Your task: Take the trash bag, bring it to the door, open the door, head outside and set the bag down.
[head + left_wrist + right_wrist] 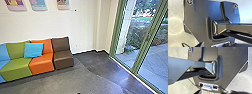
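On the right of the head view stands a glass door (pixel 156 60) in a green frame (pixel 141 57); whether it is fully closed I cannot tell. Through the glass, a paved area (pixel 160 53) outside can be seen. Part of my left gripper (pixel 193 44) reaches into the left wrist view, low over the robot's own dark plate and pale floor. In the right wrist view, part of my right gripper (pixel 216 92) is visible near the robot's base. How either gripper stands is unclear.
Joined seats in blue, green, orange and brown (pixel 62 53) line the wall at the left, with a blue cushion (pixel 33 50) on them. Grey floor (pixel 67 80) runs up to a darker strip (pixel 100 62) beside the glass. Posters (pixel 38 4) hang above.
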Available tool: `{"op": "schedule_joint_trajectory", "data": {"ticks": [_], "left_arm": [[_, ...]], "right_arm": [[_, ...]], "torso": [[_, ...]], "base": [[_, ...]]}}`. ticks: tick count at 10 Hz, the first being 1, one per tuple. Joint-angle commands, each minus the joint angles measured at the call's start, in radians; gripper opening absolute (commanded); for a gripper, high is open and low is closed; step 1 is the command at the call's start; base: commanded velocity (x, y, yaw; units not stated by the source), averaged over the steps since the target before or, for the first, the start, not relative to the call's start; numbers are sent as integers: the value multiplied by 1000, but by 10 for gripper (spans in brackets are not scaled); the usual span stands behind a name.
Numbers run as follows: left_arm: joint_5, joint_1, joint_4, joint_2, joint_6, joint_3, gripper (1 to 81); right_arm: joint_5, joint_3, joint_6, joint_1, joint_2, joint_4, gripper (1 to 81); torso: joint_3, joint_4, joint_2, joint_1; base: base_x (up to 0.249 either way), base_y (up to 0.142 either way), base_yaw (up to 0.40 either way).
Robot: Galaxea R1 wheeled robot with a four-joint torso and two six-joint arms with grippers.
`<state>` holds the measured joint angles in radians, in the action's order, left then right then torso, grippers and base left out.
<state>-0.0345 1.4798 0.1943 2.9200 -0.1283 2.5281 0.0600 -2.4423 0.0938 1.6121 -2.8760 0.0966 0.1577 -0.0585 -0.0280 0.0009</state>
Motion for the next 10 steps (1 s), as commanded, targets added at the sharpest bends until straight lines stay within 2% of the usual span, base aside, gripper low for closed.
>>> {"op": "schedule_joint_trajectory", "data": {"ticks": [1,8,10], "left_arm": [[-62,-29,-6,-5,3,-5,811],[-68,-29,-3,-8,3,-5,811],[-70,-29,-3,-19,3,-17,811]], "right_arm": [[-62,8,-5,-16,10,0,811],[-62,13,-3,-16,10,-1,811],[-63,55,-3,-14,30,-1,811]], "torso": [[0,0,0,0],[0,0,0,0],[0,0,1,1]], "base": [[124,0,0],[114,0,0],[0,0,0]]}}
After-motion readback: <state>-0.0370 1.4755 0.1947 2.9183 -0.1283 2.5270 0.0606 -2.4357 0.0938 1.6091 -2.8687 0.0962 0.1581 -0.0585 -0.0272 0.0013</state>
